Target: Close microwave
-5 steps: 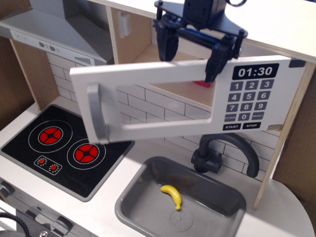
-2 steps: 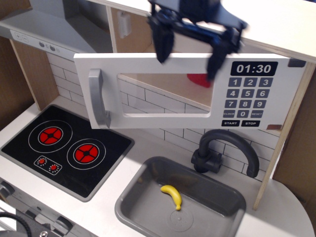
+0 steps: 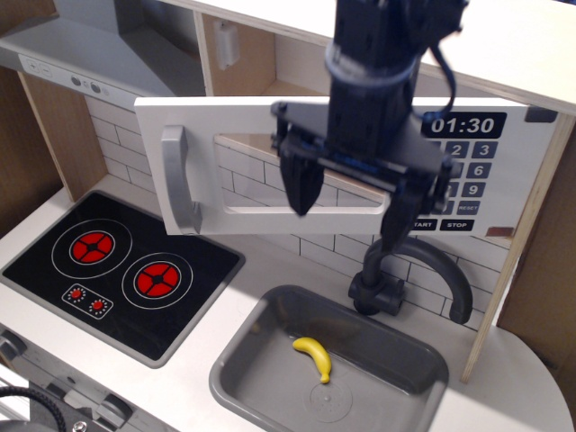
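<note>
— What changed? Since a moment ago the gripper point(image 3: 349, 214) has dropped from above the microwave point(image 3: 342, 162) to hang before its window.

— And now? Fingers point(image 3: 301, 184) spread apart, holding nothing. Door stands swung out over the sink point(image 3: 270, 342), handle point(image 3: 176, 180) at left.

A yellow banana point(image 3: 313, 355) lies in the grey sink point(image 3: 236, 367) beside the hob point(image 3: 117, 270).

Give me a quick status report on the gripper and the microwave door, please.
Gripper open, empty, hanging in front of the door window. Microwave door ajar, handle side standing out from the cabinet. Nothing blocking the door.
</note>
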`<state>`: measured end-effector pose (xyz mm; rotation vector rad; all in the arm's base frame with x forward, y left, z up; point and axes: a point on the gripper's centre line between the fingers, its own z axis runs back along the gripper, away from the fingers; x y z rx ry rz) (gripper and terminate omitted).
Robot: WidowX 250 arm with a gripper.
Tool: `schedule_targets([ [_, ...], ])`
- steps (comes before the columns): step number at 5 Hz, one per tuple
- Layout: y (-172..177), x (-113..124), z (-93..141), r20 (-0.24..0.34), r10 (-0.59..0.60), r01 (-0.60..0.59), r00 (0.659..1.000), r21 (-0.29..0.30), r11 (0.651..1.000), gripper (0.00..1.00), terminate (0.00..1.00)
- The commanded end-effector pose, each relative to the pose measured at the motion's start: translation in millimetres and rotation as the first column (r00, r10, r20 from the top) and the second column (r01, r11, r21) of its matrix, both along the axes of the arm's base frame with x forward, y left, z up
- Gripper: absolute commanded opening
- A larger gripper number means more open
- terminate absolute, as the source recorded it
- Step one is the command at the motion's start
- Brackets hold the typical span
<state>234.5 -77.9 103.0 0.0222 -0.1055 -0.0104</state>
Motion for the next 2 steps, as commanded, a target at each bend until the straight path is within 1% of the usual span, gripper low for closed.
schedule_targets([
  [1, 18.9, 31.9, -38.3, 0.046, 0.141, -0.139, 0.989, -0.035, 0.990, 1.00, 0.00],
  [2, 35.2, 47.5, -54.3, 0.092, 0.175, -0.172, 0.980, -0.043, 0.984, 1.00, 0.00],
])
